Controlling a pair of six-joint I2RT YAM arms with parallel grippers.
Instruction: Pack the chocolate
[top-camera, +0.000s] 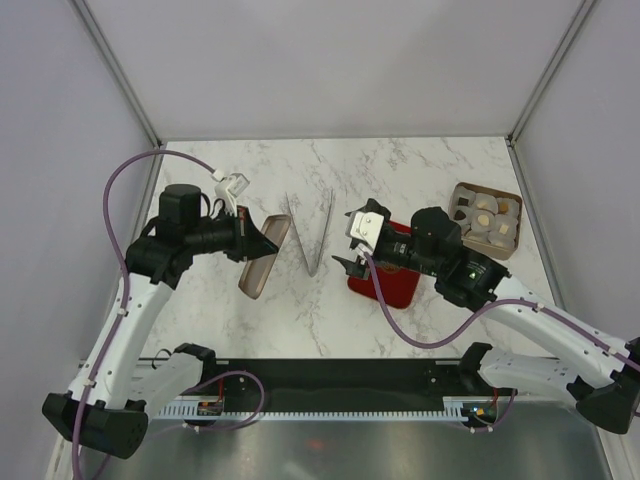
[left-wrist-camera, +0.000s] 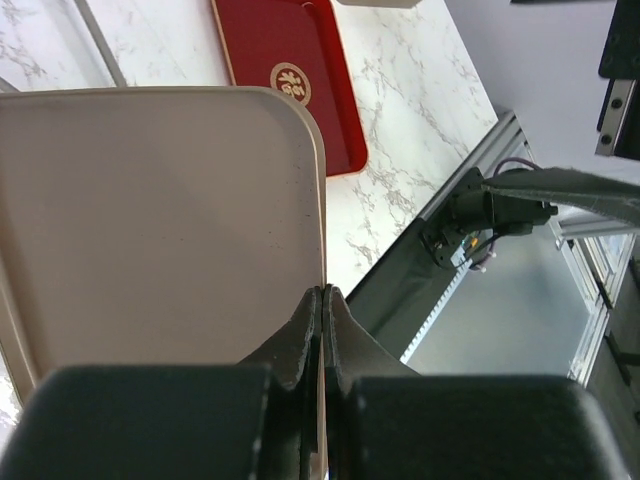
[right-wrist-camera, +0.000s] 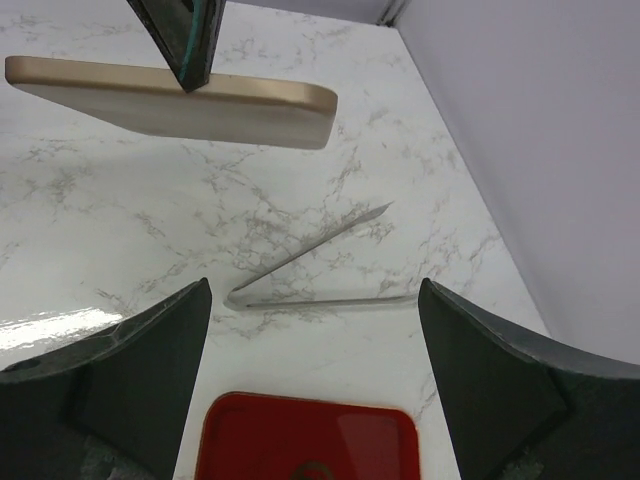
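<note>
- Grey panels wall in a white marble table (top-camera: 420, 165). Seen from above, the chocolate (top-camera: 485, 203) sits at 2 o'clock, with cream pieces showing in the pockets of a brown holder (top-camera: 463, 189).
- Left gripper (left-wrist-camera: 322, 297): the fingers are pressed fully together on the thin edge of a cream lid (left-wrist-camera: 160, 230), which is raised on edge at 9 o'clock.
- Right gripper (right-wrist-camera: 315, 290): the fingers are spread wide with nothing between them. It hovers over a bare red tray (right-wrist-camera: 260, 440) and points toward 9 o'clock, where metal tongs (top-camera: 313, 265) lie.
- Step in hand, as I judge it: handing the lid from the left gripper to the right. It would be best to bring the open right fingers around the lid's free edge, close squarely, and only then let the left gripper open.
- Orientation: the sweets are too small to show a long axis, and the visible ones look round. Their holder is nearly square and twisted slightly clockwise. The lid's long axis runs from 1 to 7 o'clock. The tongs' hinge points to 6, with the legs opening toward 12.
</note>
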